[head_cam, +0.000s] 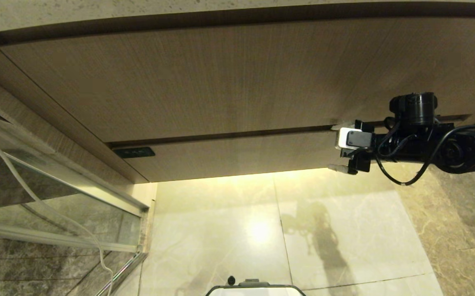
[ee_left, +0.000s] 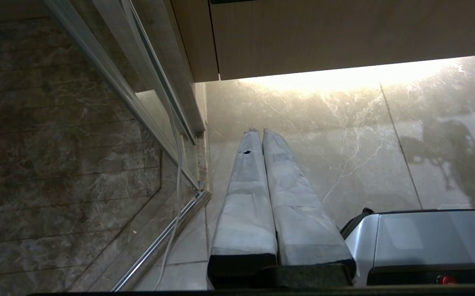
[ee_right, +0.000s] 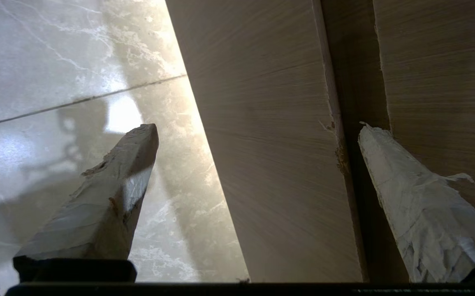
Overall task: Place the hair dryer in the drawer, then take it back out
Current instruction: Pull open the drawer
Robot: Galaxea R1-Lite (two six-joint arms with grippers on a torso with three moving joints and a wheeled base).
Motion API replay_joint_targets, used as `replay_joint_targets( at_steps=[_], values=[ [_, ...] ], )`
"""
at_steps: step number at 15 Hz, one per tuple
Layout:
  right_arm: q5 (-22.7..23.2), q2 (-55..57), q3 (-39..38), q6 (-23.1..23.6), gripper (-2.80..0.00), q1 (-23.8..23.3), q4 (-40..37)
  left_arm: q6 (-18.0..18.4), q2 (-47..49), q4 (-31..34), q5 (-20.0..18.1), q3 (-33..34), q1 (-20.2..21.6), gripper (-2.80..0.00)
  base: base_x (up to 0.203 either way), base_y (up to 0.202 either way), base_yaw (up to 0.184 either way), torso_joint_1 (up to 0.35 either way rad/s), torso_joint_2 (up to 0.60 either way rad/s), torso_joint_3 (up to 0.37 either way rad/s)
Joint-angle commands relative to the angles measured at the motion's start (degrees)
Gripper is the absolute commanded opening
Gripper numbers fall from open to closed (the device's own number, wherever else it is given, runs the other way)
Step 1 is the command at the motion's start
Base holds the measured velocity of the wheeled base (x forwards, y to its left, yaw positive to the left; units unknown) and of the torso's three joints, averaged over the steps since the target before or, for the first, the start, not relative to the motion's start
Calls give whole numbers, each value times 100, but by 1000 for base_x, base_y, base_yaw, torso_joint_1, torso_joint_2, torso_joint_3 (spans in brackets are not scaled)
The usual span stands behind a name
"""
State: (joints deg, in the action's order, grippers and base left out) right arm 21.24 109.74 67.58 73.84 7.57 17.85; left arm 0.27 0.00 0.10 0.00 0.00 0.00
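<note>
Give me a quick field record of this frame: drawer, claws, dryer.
drawer: labelled drawer front shut, flush under the taller wood-grain panel
right claw: open, fingers straddling the drawer front's right end, one at the seam above it, one below its lower edge
left claw: shut, parked low, pointing at the marble floor
hair dryer: not in view
task stage: drawer not yet opened

Dim, sharp frames; warm light spills from beneath the drawer [head_cam: 237, 158], glaring on the floor tiles [head_cam: 258, 230], casting arm shadow.
</note>
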Motion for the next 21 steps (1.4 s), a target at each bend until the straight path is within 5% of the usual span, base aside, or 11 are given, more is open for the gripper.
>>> replay_joint_targets(
  at_steps=[1, 21],
  values=[
    [-15, 166, 62, 34, 0, -1, 48, 0, -6, -1, 0, 7, 0, -280, 0, 0, 0, 0, 0, 0],
    [-279, 821, 377, -84, 0, -71, 188, 0, 0, -1, 0, 4, 0, -280, 0, 0, 0, 0, 0, 0]
  ],
)
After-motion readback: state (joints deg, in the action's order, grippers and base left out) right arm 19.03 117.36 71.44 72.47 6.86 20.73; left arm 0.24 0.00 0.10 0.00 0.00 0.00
